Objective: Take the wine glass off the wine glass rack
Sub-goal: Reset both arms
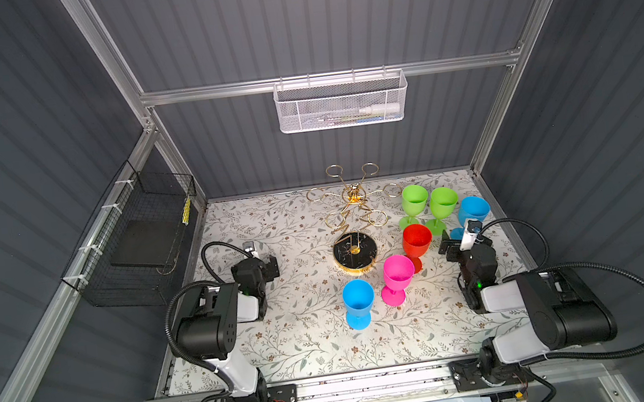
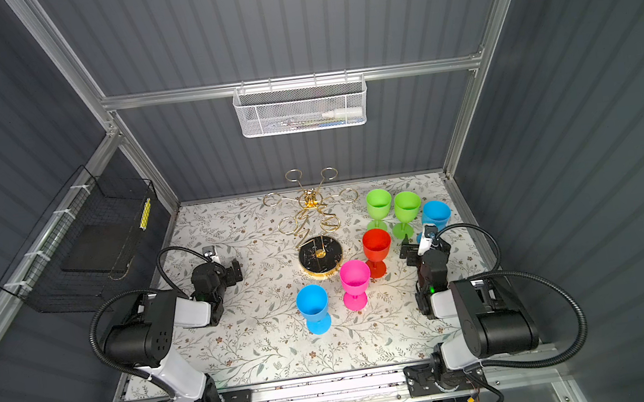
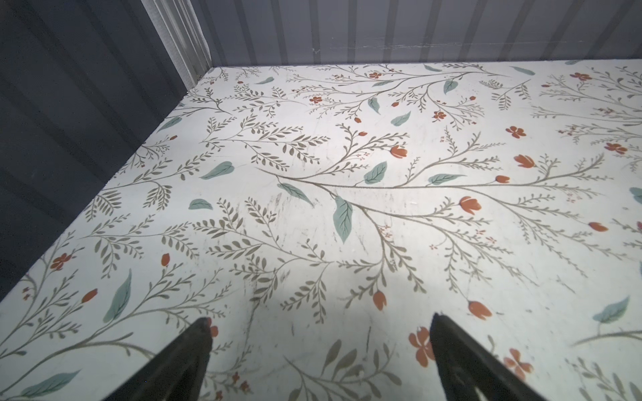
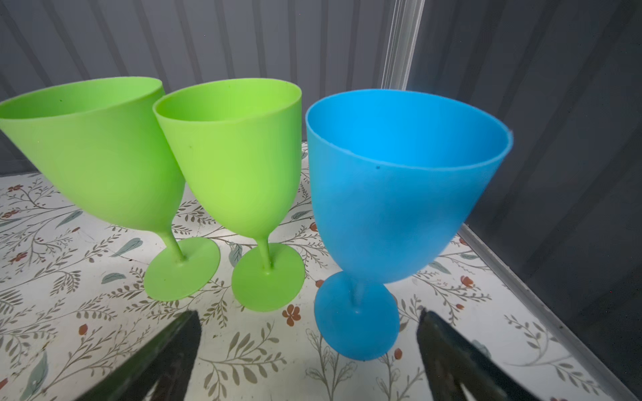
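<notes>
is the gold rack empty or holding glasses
Empty: all six rings of the wine glass rack are bare in both top views.

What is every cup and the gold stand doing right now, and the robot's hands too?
Gold stand, upright, all rings empty.
Green glass nearer the stand, standing upright, empty.
Other green glass, upright, empty.
Blue glass by the right gripper, upright, empty.
Red glass, upright, empty.
Pink glass, upright, empty.
Front blue glass, upright, empty.
Left gripper, open, holding nothing.
Right gripper, open, holding nothing.
</notes>
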